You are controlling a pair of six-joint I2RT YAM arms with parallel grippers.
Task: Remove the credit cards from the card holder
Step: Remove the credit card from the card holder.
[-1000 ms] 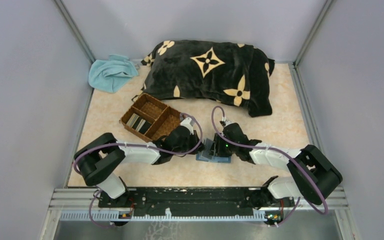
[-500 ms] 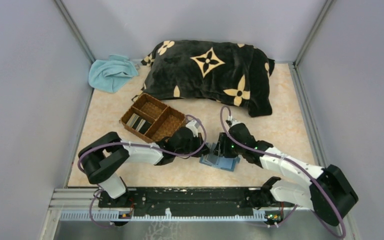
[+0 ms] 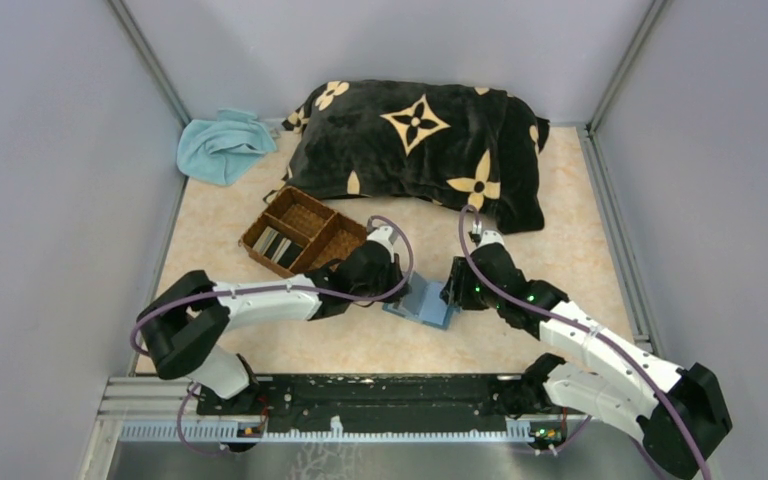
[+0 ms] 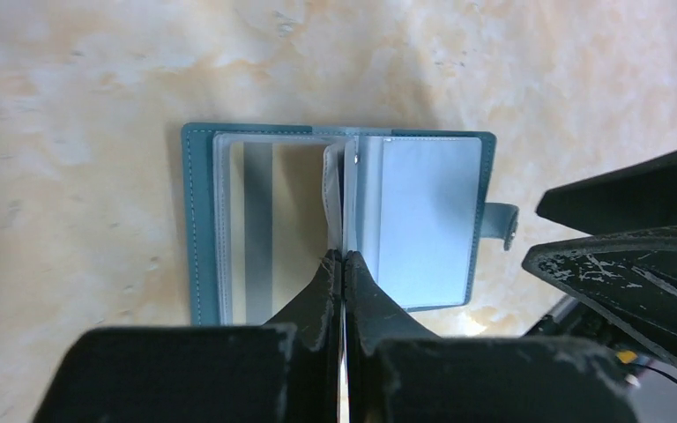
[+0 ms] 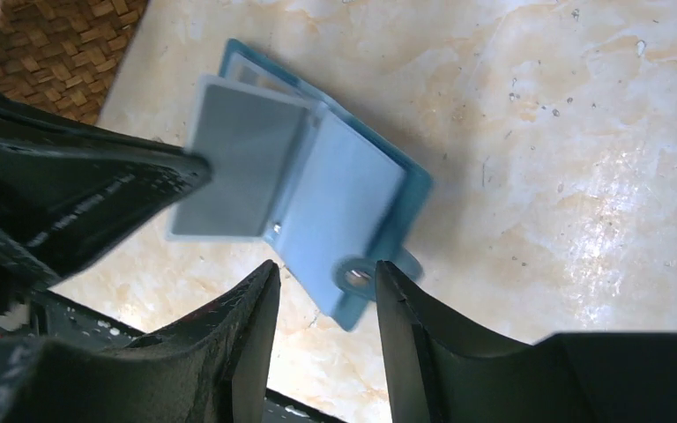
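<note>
**Card holder open on table, one leaf pinched**

The teal-blue folding card holder (image 3: 422, 302) lies opened flat on the marbled beige table (image 3: 570, 250), between the two grippers. In the left wrist view its long axis runs left to right, with the clasp tab (image 4: 501, 225) on the right, toward the right arm.

Left arm: stretched low, reaching in from the left. The left gripper (image 4: 342, 261) has its fingers pressed together on an upright inner leaf at the spine.

Right arm: extended from the right, wrist tipped down. The right gripper (image 5: 326, 273) has its fingers spread, holding nothing, and hovers over the tab.

Grey credit cards (image 3: 273, 244) sit in the brown woven tray (image 3: 344, 247).
</note>
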